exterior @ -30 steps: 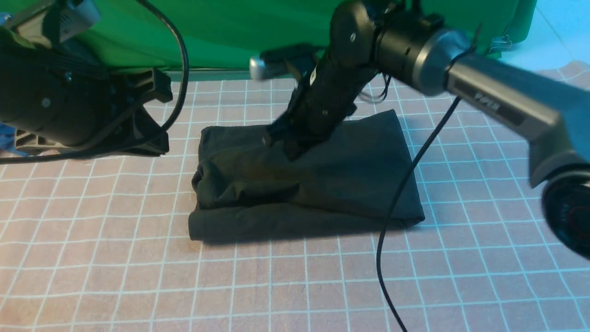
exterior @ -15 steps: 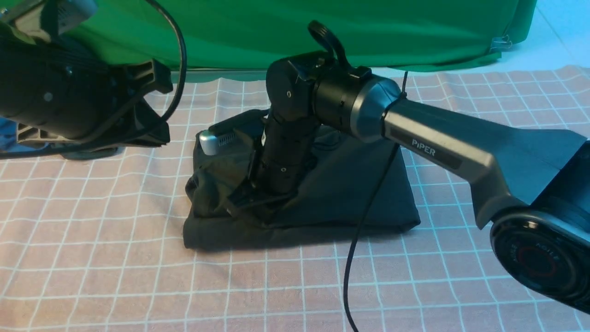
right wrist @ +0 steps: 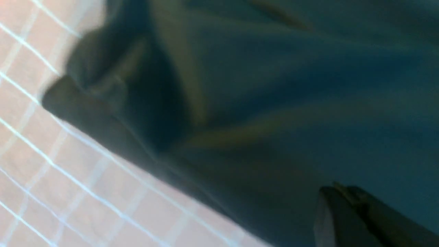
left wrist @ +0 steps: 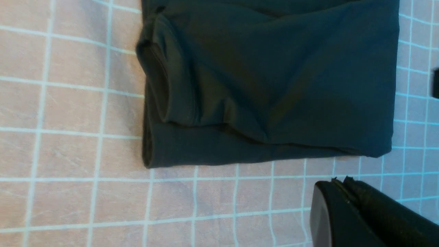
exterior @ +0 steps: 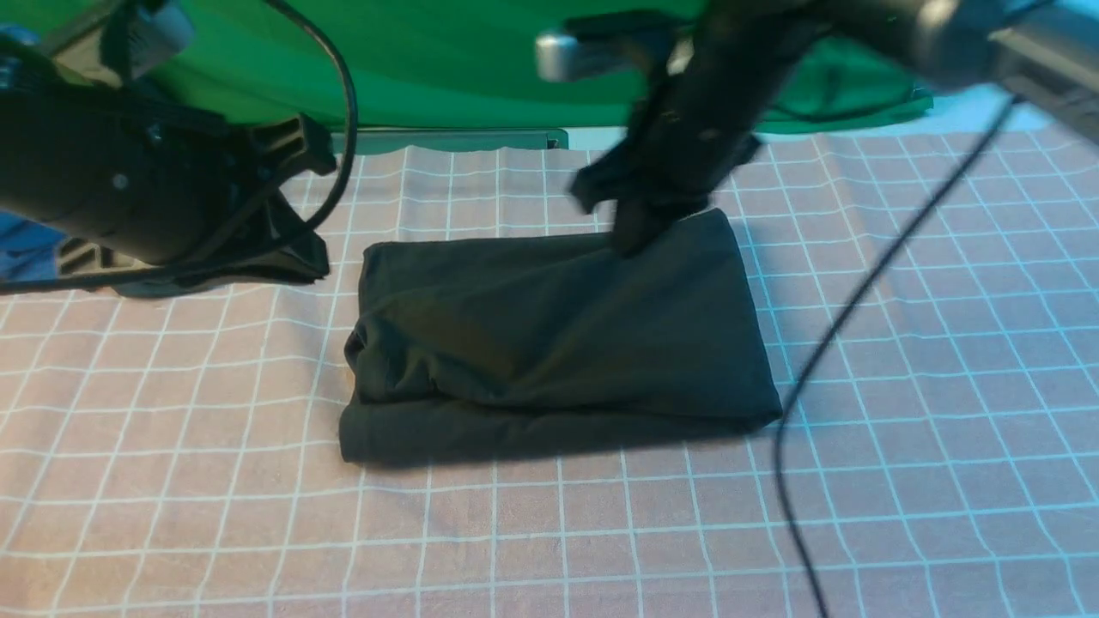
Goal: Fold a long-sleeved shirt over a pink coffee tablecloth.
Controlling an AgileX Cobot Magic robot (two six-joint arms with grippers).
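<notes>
Black left hand (left wrist: 343, 192), clenched on nothing, hangs off the left of the folded black cotton long-sleeved shirt (exterior: 549, 335), lying long axis crosswise on the pink gridded tablecloth (exterior: 901, 360), while the clenched right hand (exterior: 640, 227) sits nearer, at its far edge.

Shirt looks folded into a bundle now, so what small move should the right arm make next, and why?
Probably lift the right pincer clear. It is shut with nothing in it, near the far edge of the black shirt, which already lies as a compact folded rectangle on the pink checked tablecloth.
</notes>
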